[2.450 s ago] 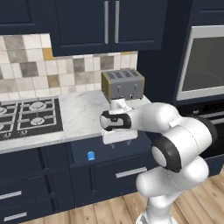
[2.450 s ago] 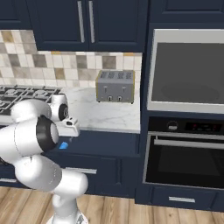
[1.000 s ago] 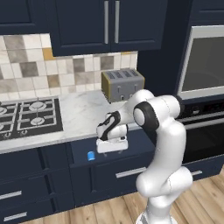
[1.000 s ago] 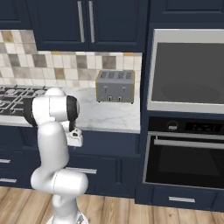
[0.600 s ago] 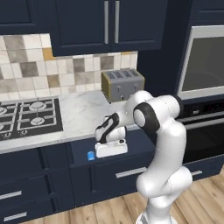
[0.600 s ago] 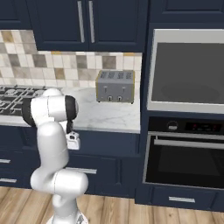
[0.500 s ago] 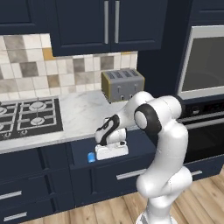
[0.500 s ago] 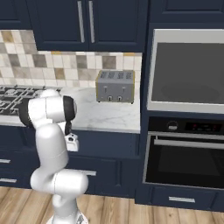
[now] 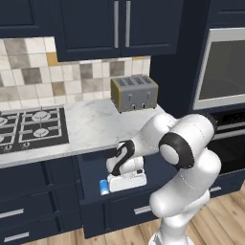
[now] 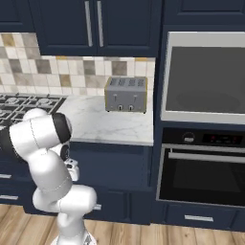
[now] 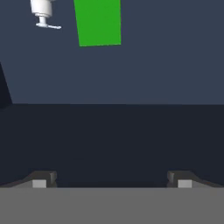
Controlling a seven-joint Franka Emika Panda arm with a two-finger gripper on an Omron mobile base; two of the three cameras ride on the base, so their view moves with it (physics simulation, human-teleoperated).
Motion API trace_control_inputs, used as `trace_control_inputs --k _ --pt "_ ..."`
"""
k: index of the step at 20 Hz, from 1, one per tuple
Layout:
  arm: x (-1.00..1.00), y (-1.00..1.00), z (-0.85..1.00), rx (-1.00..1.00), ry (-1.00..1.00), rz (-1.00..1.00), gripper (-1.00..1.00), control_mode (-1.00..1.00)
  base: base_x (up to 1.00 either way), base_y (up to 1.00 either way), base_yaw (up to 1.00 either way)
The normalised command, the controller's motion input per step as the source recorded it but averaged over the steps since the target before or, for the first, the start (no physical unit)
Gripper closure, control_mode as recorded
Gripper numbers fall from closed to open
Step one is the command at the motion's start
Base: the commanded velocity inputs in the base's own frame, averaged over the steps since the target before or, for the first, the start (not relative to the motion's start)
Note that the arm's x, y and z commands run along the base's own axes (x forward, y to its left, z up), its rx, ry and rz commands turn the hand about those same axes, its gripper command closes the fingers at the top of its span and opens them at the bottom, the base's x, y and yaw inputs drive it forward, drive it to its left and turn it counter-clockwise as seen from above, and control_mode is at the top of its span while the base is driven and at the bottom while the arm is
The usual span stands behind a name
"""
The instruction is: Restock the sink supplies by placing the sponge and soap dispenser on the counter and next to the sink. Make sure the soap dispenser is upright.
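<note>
The gripper (image 11: pixel 111 183), jaws spread wide and holding nothing, points into an open drawer (image 9: pixel 91 177) below the counter (image 9: pixel 91 127). The sponge (image 11: pixel 98 22) lies flat at the upper left of the hand view, with the soap dispenser (image 11: pixel 43 13) just beside it. A clean pick likely calls for centring the jaws over the sponge before descending.

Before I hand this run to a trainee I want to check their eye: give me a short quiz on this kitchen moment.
1. True or false: the gripper is closed on the sponge.
2. Which lies beside the sponge in the hand view: A) the soap dispenser, B) a mug, C) a fork?
3. What appliance stands on the counter by the backsplash?

Key: 1. False, its jaws are open and nothing is between them. 2. A; its white pump top shows. 3. The toaster.
</note>
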Motion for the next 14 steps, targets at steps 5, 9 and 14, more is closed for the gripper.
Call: trace_control_inputs --k 5,9,14 --pt "-0.43 0.06 0.01 0.0 -0.01 -0.01 -1.0 -1.0 0.0 0.0 0.0" --pt "0.84 0.47 0.0 0.01 -0.03 -0.04 -1.0 -1.0 0.0 0.0 0.0" --pt "0.73 0.45 0.0 0.0 -0.01 -0.08 -1.0 -1.0 0.0 0.0 0.0"
